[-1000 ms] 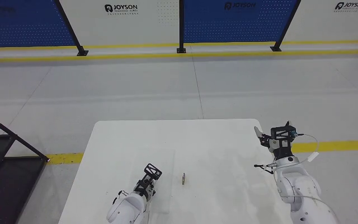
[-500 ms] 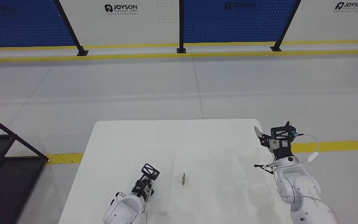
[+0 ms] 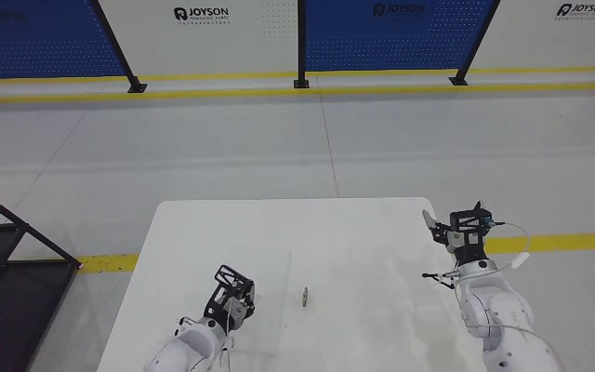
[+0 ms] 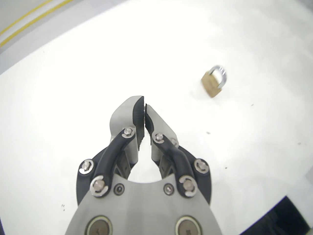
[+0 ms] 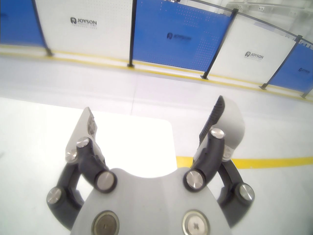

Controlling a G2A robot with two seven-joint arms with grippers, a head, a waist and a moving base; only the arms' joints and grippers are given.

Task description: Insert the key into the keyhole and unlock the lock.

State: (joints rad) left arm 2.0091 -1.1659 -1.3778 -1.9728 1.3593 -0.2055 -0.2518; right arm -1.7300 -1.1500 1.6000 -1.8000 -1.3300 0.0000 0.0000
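Near the counter (image 3: 372,232) front edge, seen from above, the lock (image 3: 304,297) lies beside the left gripper (image 3: 244,290). Left wrist view: fingers (image 4: 137,113) pressed together, apart from the lock. Right wrist view: right gripper (image 5: 154,106) fingers spread wide over a counter corner.

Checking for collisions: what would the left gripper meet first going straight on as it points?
Probably only bare table; the lock sits off to the side of the left gripper. Depth unclear.
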